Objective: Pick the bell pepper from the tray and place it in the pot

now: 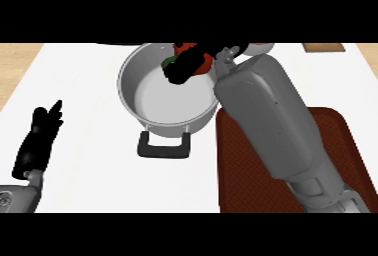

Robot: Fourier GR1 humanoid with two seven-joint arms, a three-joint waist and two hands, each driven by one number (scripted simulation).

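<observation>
A red bell pepper (pixel 187 50) with a green stem end sits in my right hand (pixel 189 64), whose black fingers curl round it and hide most of it. The hand hangs over the far rim of the grey steel pot (pixel 148 95), above its inside. The pot stands on the white counter with a black handle (pixel 165 147) on its near side. The dark red tray (pixel 347 145) lies to the right of the pot, and my right forearm crosses over it. My left hand (pixel 40 135) rests open at the left edge, fingers pointing away.
A brown board (pixel 322 48) shows at the far right corner. Wooden floor (pixel 16 65) borders the white counter (pixel 81 90) at the left.
</observation>
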